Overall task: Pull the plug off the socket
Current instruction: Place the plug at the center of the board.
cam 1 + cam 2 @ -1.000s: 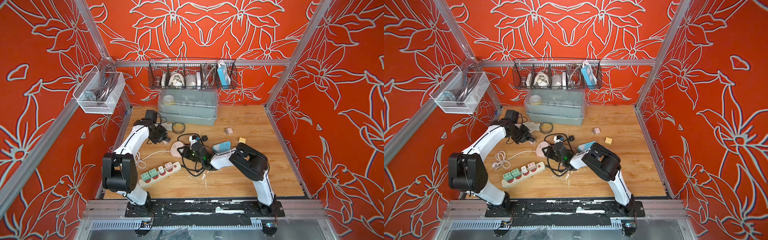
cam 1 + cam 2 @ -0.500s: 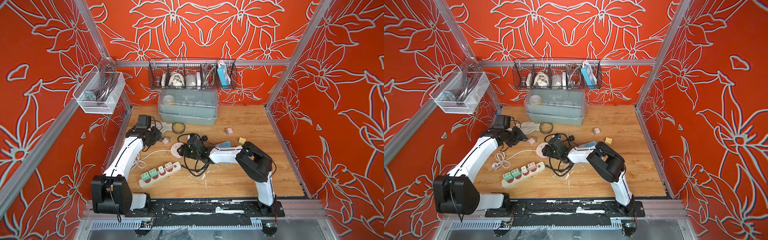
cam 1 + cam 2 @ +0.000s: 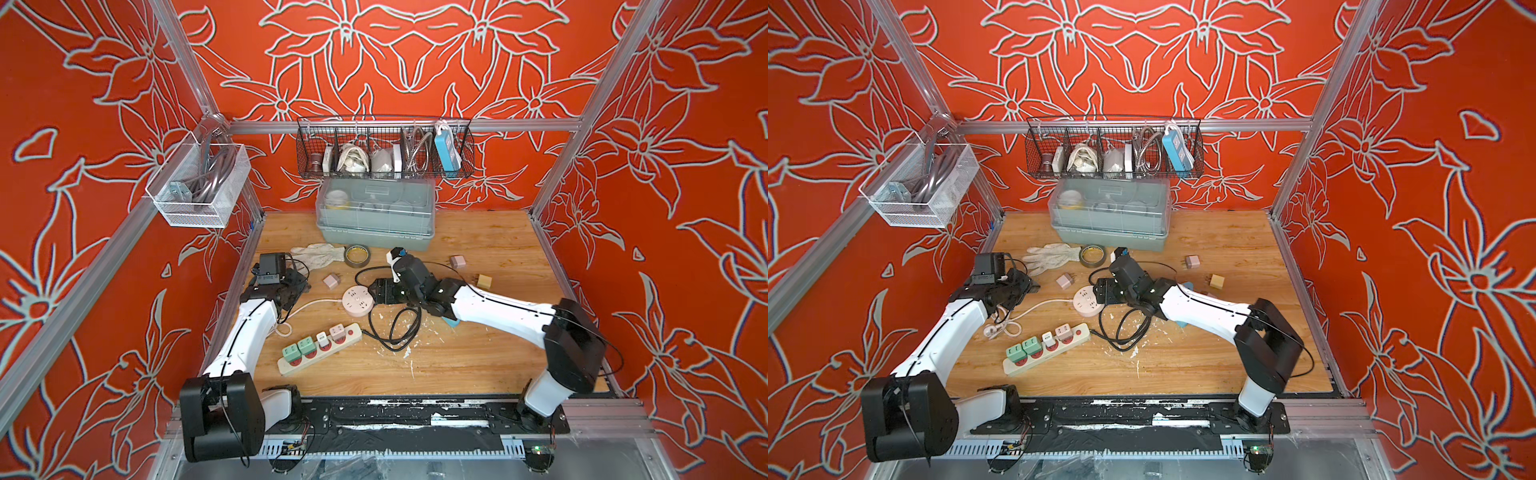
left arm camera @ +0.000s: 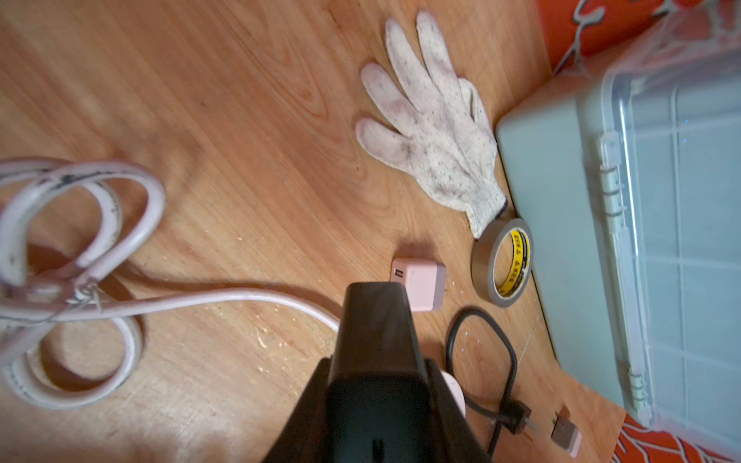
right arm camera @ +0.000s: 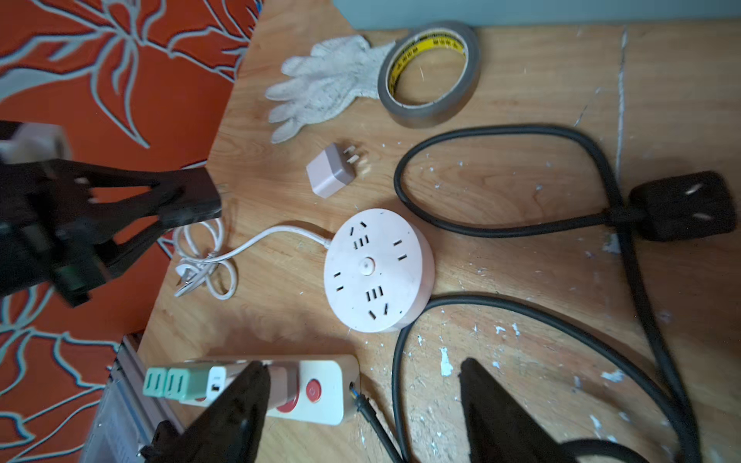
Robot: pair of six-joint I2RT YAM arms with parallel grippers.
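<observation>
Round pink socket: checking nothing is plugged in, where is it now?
In both top views the round pink socket lies left of centre on the table, between the loose pink adapter and the open right end effector.

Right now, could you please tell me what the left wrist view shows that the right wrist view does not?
Only the left wrist view shows the clear lid of the grey box and a second small adapter. Only the right wrist view shows the power strip with its green adapters and the round socket's slotted top. Both show the glove, the tape roll, the pink adapter and the white cord.
</observation>
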